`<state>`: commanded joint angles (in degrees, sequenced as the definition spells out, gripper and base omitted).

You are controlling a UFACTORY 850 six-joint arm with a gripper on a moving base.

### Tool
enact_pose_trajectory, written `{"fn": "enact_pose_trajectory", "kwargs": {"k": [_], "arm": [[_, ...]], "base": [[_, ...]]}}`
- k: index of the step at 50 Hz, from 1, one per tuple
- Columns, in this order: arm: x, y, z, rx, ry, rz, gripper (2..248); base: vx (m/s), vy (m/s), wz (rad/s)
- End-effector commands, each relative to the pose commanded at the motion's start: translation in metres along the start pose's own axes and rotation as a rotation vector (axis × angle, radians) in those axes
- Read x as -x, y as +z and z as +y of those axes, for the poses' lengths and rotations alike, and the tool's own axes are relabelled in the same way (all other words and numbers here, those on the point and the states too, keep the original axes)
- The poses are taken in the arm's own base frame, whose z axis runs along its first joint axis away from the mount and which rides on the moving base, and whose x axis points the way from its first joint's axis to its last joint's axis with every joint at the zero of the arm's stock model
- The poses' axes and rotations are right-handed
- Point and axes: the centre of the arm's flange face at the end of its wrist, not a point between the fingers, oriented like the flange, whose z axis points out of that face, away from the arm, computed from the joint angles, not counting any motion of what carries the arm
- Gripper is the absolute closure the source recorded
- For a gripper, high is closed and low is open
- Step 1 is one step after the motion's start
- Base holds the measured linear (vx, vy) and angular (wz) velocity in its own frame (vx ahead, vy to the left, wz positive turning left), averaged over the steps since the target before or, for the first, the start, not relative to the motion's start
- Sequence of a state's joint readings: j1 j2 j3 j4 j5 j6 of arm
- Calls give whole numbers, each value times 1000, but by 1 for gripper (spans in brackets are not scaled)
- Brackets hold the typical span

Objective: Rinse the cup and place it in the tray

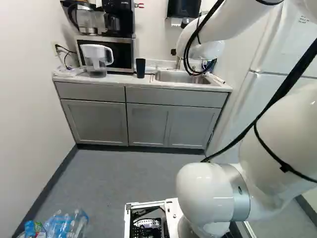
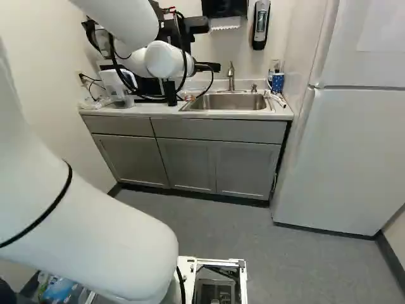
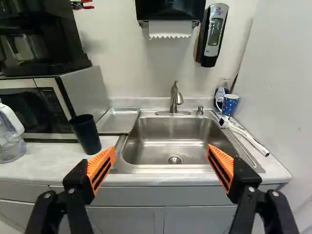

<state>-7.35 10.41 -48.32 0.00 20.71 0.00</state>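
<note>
Facing the sink [image 3: 165,168], my wide-spread hand [image 3: 161,148] needs to shift left: the upright black tumbler [image 3: 86,135] stands on the tabletop [image 3: 51,163], beside the sink's left edge, near the metal tray [image 3: 117,121].

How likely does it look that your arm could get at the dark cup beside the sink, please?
Probably yes: the open claw faces the counter, and nothing seems to stand between it and the cup, though the microwave close behind leaves less room there.
</note>
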Motion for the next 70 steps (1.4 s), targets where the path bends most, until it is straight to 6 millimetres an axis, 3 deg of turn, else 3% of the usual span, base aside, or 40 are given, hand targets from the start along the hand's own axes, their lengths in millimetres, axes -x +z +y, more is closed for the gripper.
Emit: {"fn": "enact_pose_trajectory", "kwargs": {"k": [38, 70], "arm": [[-36, 1, 3, 5, 1, 2, 3], [-36, 1, 3, 5, 1, 2, 3]], "base": [[0, 0, 0], [13, -12, 3]]}}
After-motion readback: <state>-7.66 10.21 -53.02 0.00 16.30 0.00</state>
